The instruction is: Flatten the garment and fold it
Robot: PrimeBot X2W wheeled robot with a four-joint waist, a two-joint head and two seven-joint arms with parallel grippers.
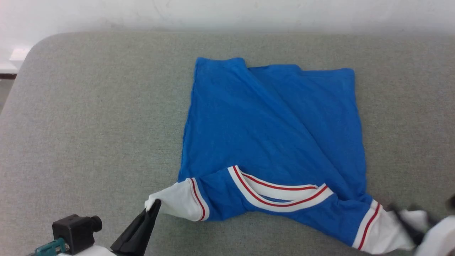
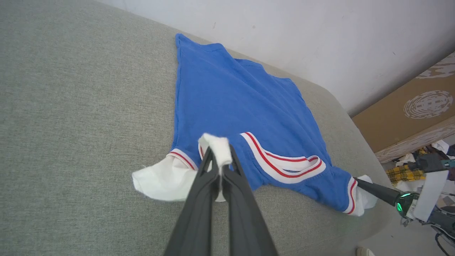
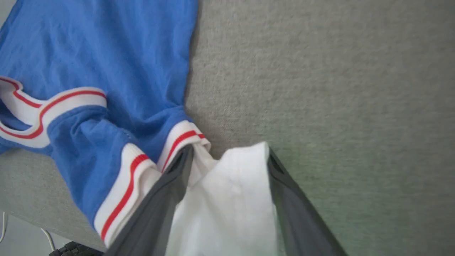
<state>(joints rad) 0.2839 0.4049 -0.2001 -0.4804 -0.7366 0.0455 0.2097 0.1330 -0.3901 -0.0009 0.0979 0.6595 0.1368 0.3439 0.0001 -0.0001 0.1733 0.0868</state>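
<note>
Left gripper (image 1: 155, 205), near-left of the work: jaws closed tight on a pinch of the white end of the left sleeve (image 1: 176, 202), with a small tuft of cloth standing above the tips in the left wrist view. The garment (image 1: 270, 124) lies on the grey padded surface (image 1: 89, 124), right of centre. Its collar (image 1: 280, 195) faces the robot and its hem is at the far side, so the long axis runs straight away from the robot. The sleeve-to-sleeve line runs left to right along the near edge, between the two grippers. Body not flat: a ridge crosses it diagonally from far-left to near-right, and the far hem shows overlapped layers. The right sleeve (image 1: 385, 231) is at the near-right edge. Right gripper (image 3: 227, 156): fingers spread wide, with the white sleeve end lying loose between them, not pinched. Judgement: each arm is at its own sleeve, and the next pull would act outward along the sleeve line. Hard to read: the right gripper is blurred and cut off in the head view. Whether cloth touches its pads, I cannot tell.
</note>
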